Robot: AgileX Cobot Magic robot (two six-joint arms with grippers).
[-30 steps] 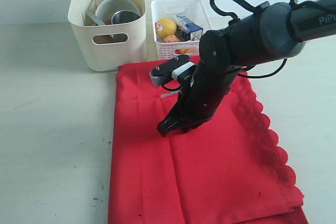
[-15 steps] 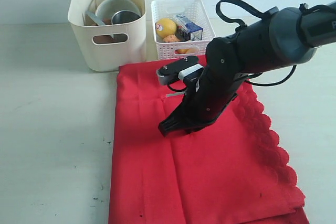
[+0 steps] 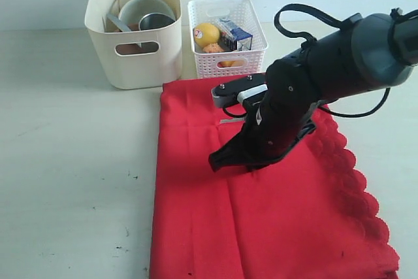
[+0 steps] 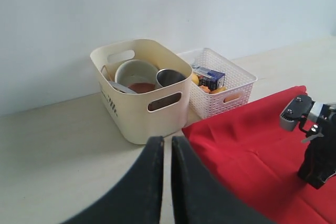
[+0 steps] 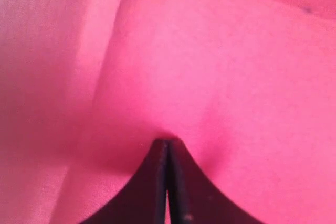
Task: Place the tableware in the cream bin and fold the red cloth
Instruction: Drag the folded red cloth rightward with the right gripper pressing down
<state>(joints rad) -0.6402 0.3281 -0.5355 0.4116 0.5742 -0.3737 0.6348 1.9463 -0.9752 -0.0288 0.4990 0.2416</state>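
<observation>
The red cloth (image 3: 274, 227) lies flat on the table, its scalloped edge to the right. My right gripper (image 3: 214, 161) is shut with its tips dug into the cloth's upper middle, and the fabric (image 5: 210, 51) puckers around the tips (image 5: 168, 142). The cream bin (image 3: 134, 63) stands behind the cloth's far left corner. It holds the pale bowl (image 3: 140, 8), the steel cup (image 3: 157, 21) and other tableware that is partly hidden. My left gripper (image 4: 167, 140) hovers shut and empty, away from the cloth (image 4: 247, 145), facing the bin (image 4: 142, 114). It does not show in the exterior view.
A white lattice basket (image 3: 225, 34) to the right of the bin holds a lemon (image 3: 206, 32), a milk carton (image 3: 235, 34) and other food. The bulky right arm (image 3: 339, 63) reaches in over the cloth from the right. Bare table (image 3: 65, 161) lies left of the cloth.
The right gripper has moved rightward with the cloth, whose left edge has slid right and away from the bin's front. The left gripper's opening has not changed.
</observation>
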